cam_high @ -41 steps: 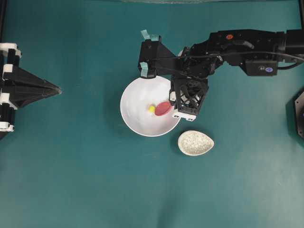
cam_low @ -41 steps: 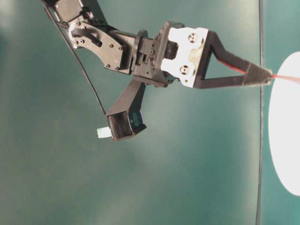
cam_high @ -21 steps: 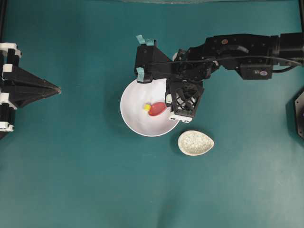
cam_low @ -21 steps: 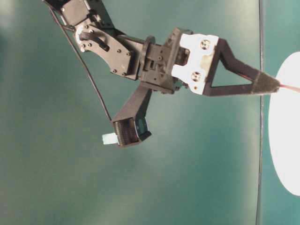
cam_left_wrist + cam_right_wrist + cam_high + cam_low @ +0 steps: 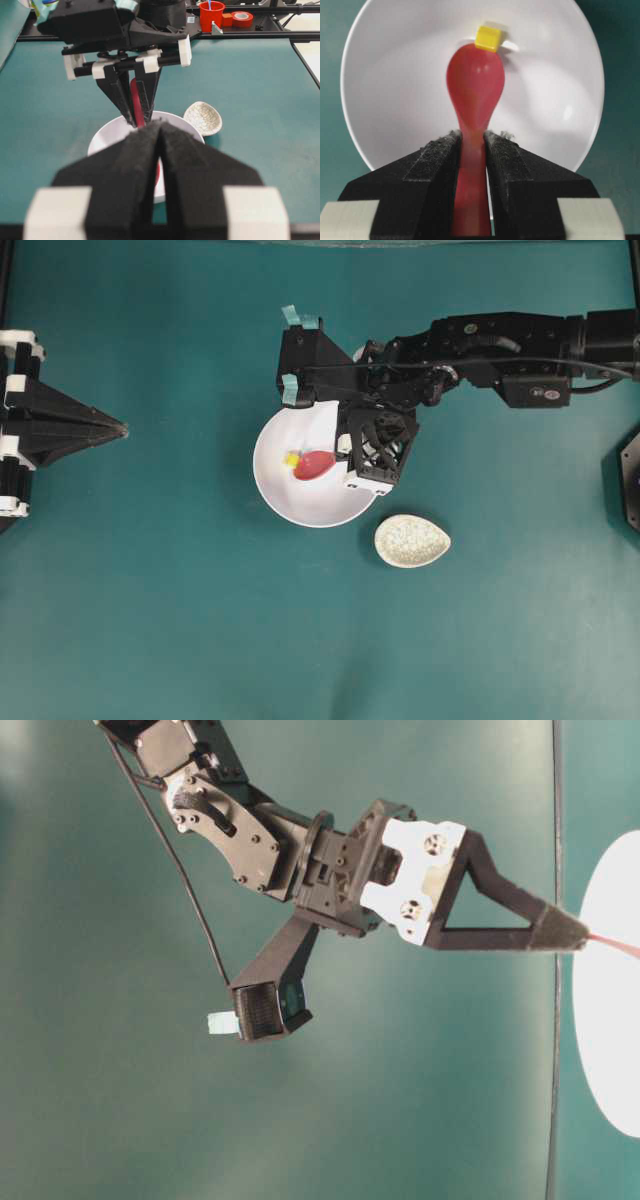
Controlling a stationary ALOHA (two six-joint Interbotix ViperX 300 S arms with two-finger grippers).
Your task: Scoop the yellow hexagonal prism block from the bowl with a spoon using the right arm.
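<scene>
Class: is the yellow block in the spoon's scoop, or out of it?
Out. The yellow block sits at the tip of the spoon, on the bowl.

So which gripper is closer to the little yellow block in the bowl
The right gripper. It holds the spoon over the bowl, scoop tip at the yellow block. The left gripper sits far off at the table's left edge.

I am finding no text, label, brand, number or sign that I can read in any view. I am seeing a small round mark on the right arm (image 5: pixel 540 392) from overhead, but it is showing too small to make out, and I am making out no lettering on the red cup (image 5: pixel 211 15).
</scene>
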